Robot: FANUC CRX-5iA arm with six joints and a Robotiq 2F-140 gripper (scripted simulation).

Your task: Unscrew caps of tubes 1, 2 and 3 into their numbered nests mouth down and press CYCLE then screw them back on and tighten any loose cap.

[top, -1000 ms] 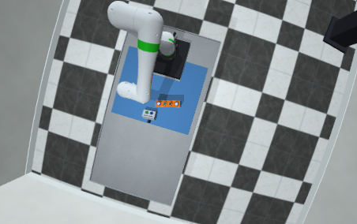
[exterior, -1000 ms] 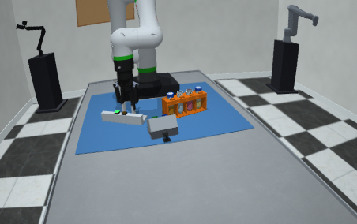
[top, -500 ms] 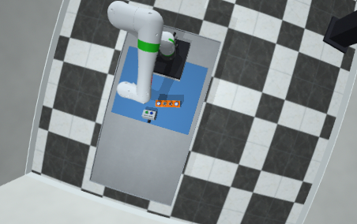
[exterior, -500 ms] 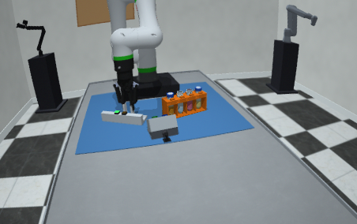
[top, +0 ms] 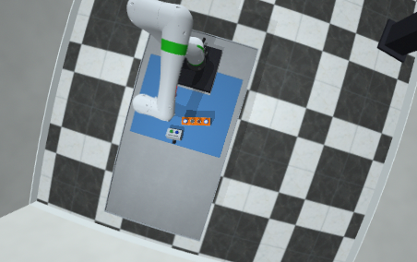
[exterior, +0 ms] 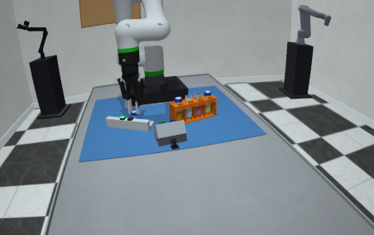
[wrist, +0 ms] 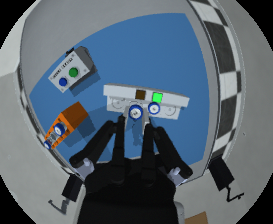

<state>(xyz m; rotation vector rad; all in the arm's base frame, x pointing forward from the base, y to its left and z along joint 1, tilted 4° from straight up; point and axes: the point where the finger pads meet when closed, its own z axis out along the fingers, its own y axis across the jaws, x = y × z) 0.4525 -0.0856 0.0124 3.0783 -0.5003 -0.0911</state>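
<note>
The orange decapping station (exterior: 194, 108) holds four tubes. Its two end tubes carry blue caps and its two middle tubes stand open. It also shows in the top view (top: 196, 121) and the wrist view (wrist: 66, 124). The white cap tray with its console (exterior: 128, 122) lies to the left of the station, and its green lamp (wrist: 157, 98) is lit. My gripper (exterior: 132, 111) reaches straight down over the tray and is shut on a blue-and-white cap (wrist: 135, 112) that it holds just above the tray, out of its nest. A second cap (wrist: 149, 113) lies beside it. I cannot read the caps' numbers.
The small grey desk (exterior: 170, 132) stands in front of the station, with its blue key (wrist: 64, 83) and green key (wrist: 74, 72). A black base block (exterior: 160, 88) stands behind. Two black pedestals (exterior: 48, 84) (exterior: 297, 69) stand on the floor off the table.
</note>
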